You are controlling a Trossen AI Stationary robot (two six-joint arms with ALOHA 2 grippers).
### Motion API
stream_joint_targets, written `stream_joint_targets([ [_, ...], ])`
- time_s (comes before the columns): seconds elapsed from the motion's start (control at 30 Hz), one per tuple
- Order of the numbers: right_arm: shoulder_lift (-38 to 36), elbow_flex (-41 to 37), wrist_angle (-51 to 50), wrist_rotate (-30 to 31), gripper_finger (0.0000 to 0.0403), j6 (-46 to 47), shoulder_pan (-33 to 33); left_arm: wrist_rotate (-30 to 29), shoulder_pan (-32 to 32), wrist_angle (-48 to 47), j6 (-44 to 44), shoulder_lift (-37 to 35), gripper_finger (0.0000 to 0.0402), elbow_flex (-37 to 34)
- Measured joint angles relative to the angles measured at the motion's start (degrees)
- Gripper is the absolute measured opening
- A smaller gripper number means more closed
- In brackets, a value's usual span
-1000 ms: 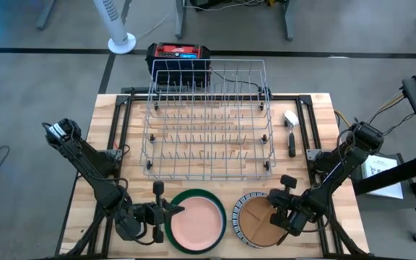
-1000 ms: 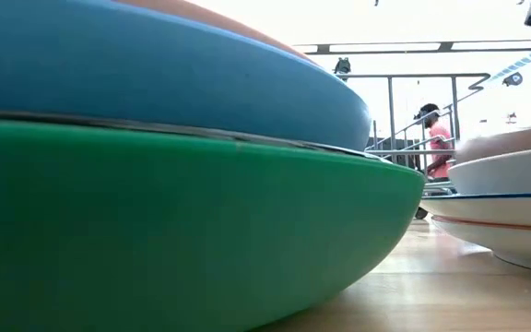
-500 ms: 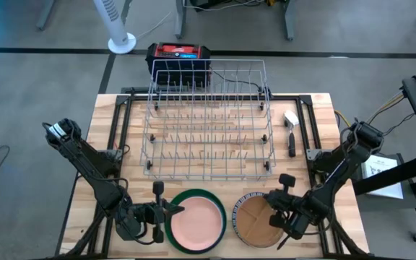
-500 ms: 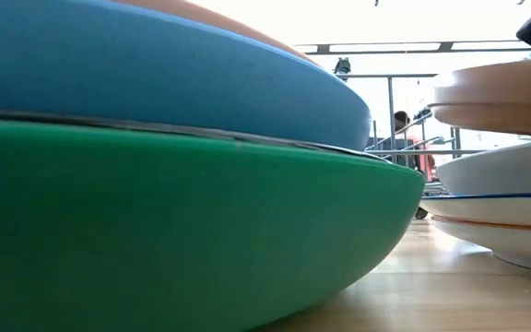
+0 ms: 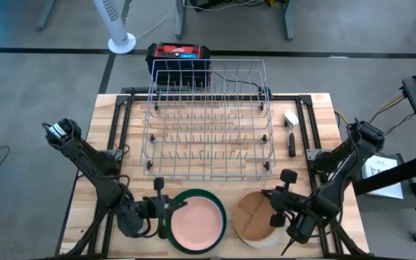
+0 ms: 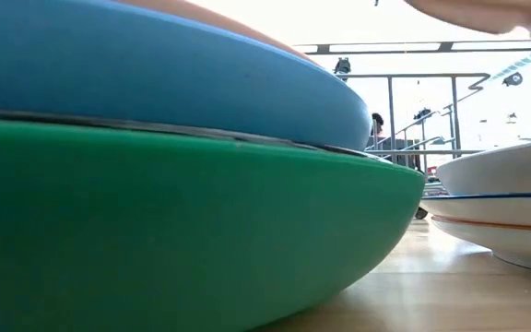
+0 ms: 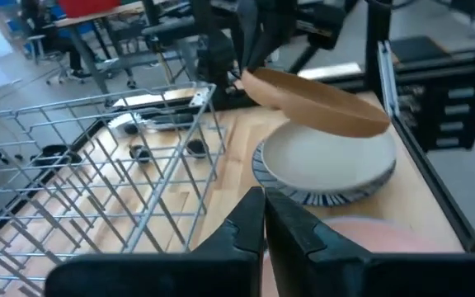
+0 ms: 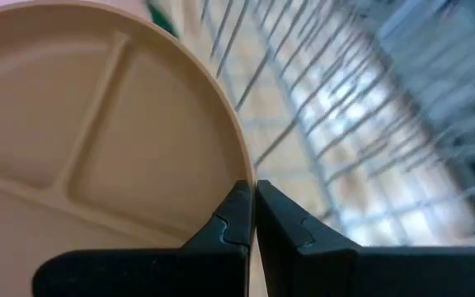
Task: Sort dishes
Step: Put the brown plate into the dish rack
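The tan plate (image 5: 255, 215) is round, matte and split by raised ribs into compartments; in the high view it sits lifted above a cream plate (image 5: 255, 238), near the front edge of the wooden desk (image 5: 315, 130). The right tool (image 5: 279, 217) is clamped on its back rim. To its left, a smooth pink plate (image 5: 196, 222) lies inside a green bowl (image 5: 183, 197), and the left tool (image 5: 166, 214) is at the left rim of that stack, its fingers pressed together. Behind both stacks stands a silver wire rack (image 5: 208, 123) with thin upright tines. A small grey gadget (image 5: 291, 118) lies to the right of the rack.

In the low view, the green bowl (image 6: 201, 231) fills most of the picture, thick and glossy, with a blue plate (image 6: 173, 78) resting in it. To the right a white striped bowl (image 6: 501, 207) sits on the desk, with thin blue and orange lines on its side. The underside of the tan plate (image 6: 477, 11) shows at the upper edge, apart from the bowl under it. A person (image 6: 377, 124) stands far behind.

In the left wrist view, the tan plate (image 7: 320, 103) hangs tilted over the cream plate (image 7: 328, 161), whose stack has a striped edge. The rack (image 7: 97, 173) stands beside them. The left tool (image 7: 264, 216) has its fingers together.

In the right wrist view, the right tool (image 8: 252, 198) pinches the thin rim of the tan plate (image 8: 97, 140); the rack wires (image 8: 328, 107) are blurred beyond.
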Motion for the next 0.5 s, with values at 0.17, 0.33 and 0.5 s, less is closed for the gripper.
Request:
stream_joint_targets([
  [0.17, 0.0, 1.3, 0.2, 13.6, 0.0, -5.0, 0.0, 0.2, 2.6, 4.5, -2.0, 0.0, 0.0037, 0.0],
  [0.33, 0.0, 1.3, 0.7, 27.5, 0.0, -6.0, -0.2, 3.3, 4.8, 5.1, -5.2, 0.0, 0.0096, 0.0],
  [0.5, 0.0, 1.3, 4.1, 36.8, 0.0, -8.2, -0.2, 3.7, 6.3, 7.8, -6.1, 0.9, 0.0171, 0.0],
])
